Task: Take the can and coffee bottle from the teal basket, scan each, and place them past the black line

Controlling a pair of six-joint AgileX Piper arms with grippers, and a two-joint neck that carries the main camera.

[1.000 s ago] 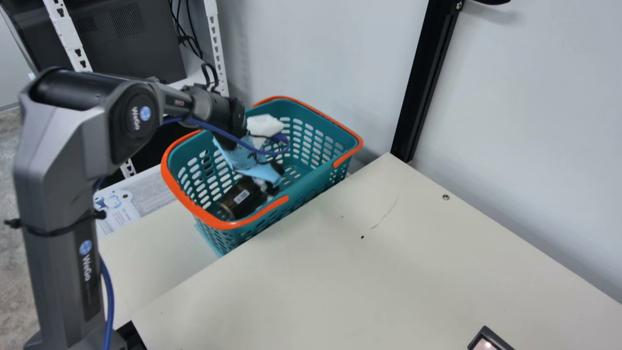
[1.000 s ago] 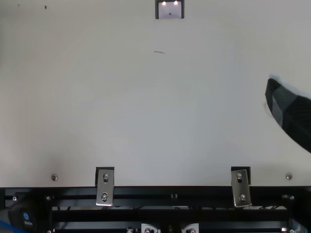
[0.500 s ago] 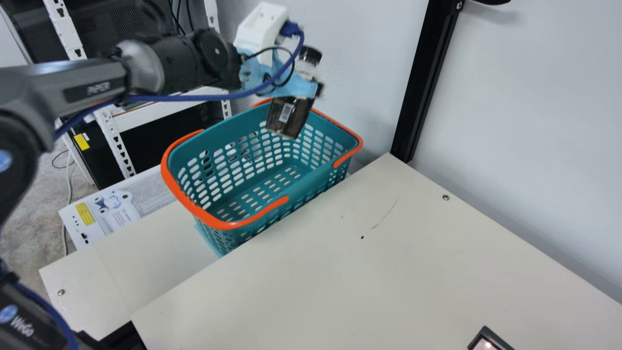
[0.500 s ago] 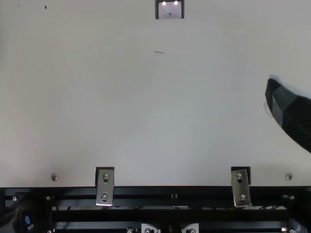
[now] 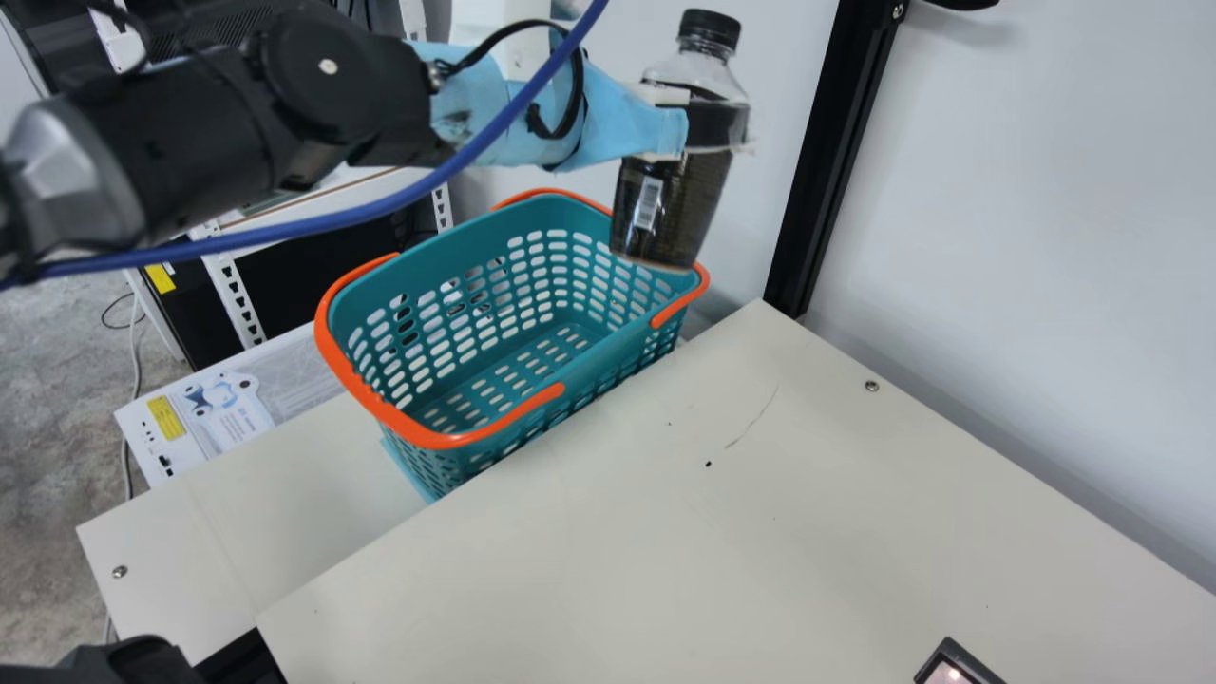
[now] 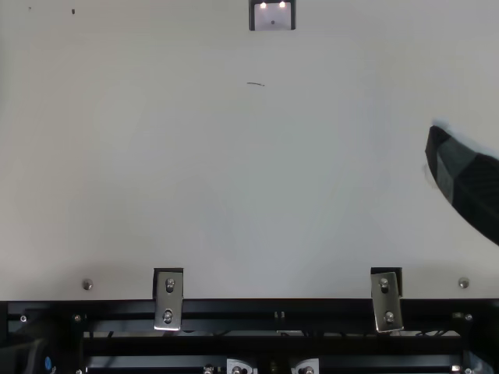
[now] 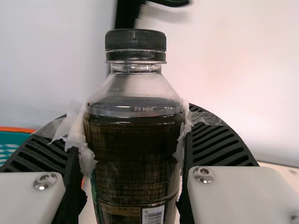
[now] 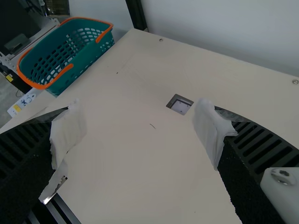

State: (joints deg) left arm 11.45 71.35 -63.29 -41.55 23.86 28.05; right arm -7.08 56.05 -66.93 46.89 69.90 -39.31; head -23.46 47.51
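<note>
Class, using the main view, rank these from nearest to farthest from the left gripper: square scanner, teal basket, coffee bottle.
1. Coffee bottle, held in the left gripper.
2. Teal basket, below, toward the left.
3. Square scanner, lower right.

Beyond my left hand point(image 5: 701, 133) I see a pale grey wall point(image 5: 1026, 237), with a black upright post point(image 5: 826, 171) to the hand's right. Off to its left I've got a white perforated rack point(image 5: 236, 294) and, lower down, mottled grey floor point(image 5: 52, 380). The cream table point(image 5: 807, 541) spreads out below and right of the hand.
</note>
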